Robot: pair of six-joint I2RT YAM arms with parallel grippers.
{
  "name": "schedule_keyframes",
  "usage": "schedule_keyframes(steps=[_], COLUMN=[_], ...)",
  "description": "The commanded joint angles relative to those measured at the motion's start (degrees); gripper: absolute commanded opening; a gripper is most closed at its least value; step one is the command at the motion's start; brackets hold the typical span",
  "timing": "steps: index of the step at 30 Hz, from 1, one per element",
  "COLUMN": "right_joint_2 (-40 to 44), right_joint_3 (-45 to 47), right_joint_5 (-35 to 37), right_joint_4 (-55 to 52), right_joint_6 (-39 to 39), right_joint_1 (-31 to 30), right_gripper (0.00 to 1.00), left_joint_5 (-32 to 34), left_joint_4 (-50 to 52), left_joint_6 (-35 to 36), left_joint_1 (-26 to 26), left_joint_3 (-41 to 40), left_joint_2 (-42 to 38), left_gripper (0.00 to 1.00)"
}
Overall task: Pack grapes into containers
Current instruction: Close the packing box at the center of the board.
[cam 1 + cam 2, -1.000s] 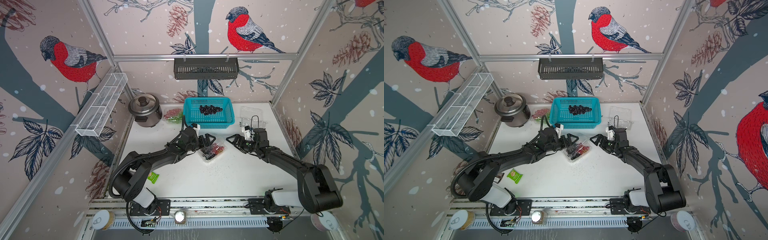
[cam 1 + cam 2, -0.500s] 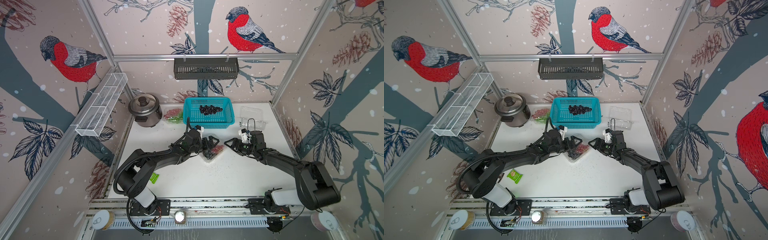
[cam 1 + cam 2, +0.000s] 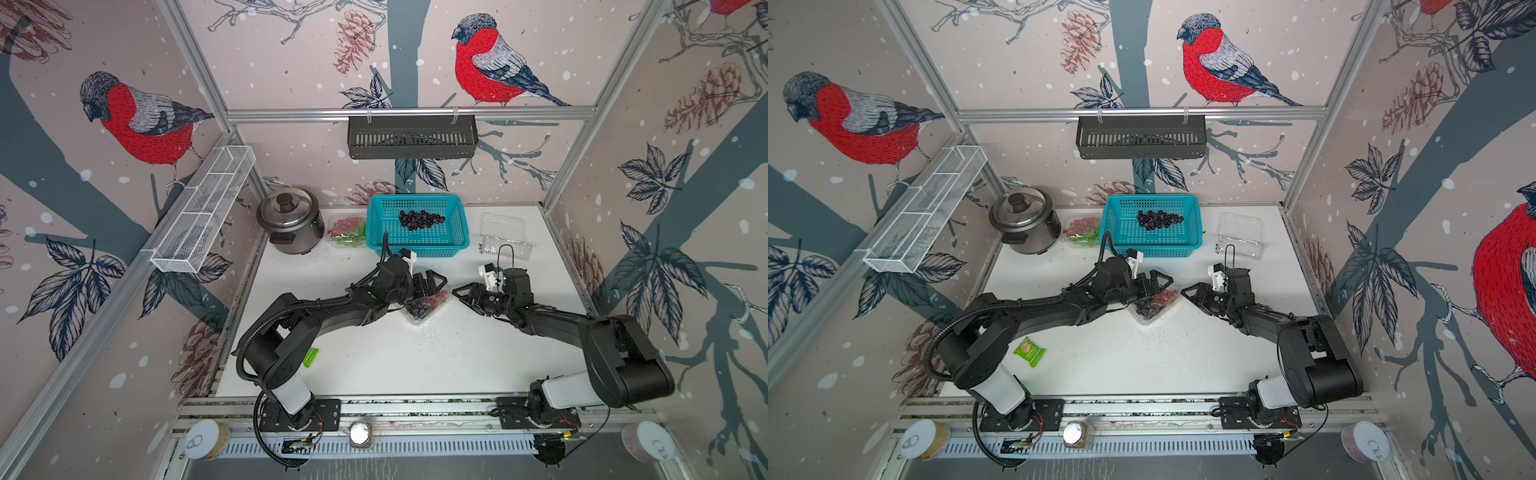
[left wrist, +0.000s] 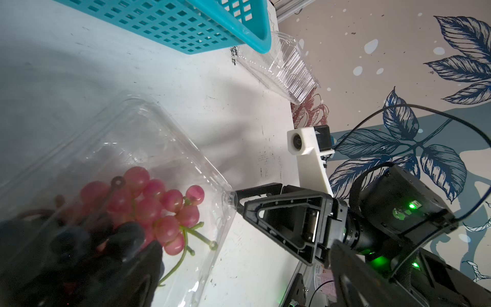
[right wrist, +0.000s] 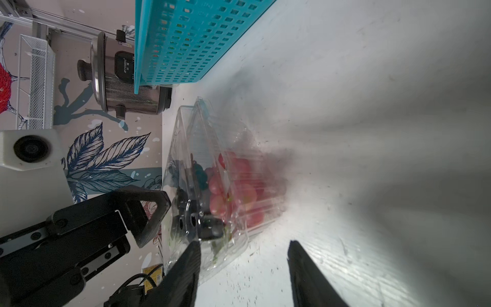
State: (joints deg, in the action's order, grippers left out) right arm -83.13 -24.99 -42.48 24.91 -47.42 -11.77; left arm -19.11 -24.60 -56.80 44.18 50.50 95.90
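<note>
Since a second ago the right claw has slid closer to the middle clamshell, and its two fingers have come nearer together. They now stand about half apart, with a gap between them. One fingertip touches the clear corner of that box.

On the other side of the same box sits the left claw, which has moved a little too. Its fingers are spread wide at the box's edge. I cannot tell if it presses on the plastic.

Between the two claws, inside the box, lie red grapes nearer the right claw and dark grapes nearer the left arm.

Past both claws, away from the arms, is the teal basket with a black bunch inside. Beyond the right claw, beside the basket, an empty clamshell lies open. Beyond the left claw, a third clamshell sits between the basket and the rice cooker. It holds red and green grapes.

Back behind the left claw, near its arm's base, a green packet lies on the white table.
</note>
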Motion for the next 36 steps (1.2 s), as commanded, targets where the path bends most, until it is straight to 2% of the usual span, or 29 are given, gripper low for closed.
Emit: schedule_keyframes(steps=[1, 16, 36], right_joint_2=[-0.8, -5.9, -11.8], right_joint_3=[1.0, 2.3, 2.5], right_joint_5=[-3.0, -6.7, -9.5], right_joint_4=[7.0, 15.4, 25.1], right_joint_6=[-2.1, -5.5, -11.5], right_joint_1=[0.4, 1.2, 1.2], right_gripper=[0.5, 0.35, 0.24], left_joint_5=[0.4, 0.4, 0.5], left_joint_4=[-1.7, -3.2, -3.1], left_joint_6=[-0.5, -1.7, -1.8], left_joint_1=[0.6, 1.5, 1.5], left_joint_3=[0.8, -1.4, -1.5], left_joint_2=[0.8, 1.2, 1.2], left_gripper=[0.97, 0.97, 0.97])
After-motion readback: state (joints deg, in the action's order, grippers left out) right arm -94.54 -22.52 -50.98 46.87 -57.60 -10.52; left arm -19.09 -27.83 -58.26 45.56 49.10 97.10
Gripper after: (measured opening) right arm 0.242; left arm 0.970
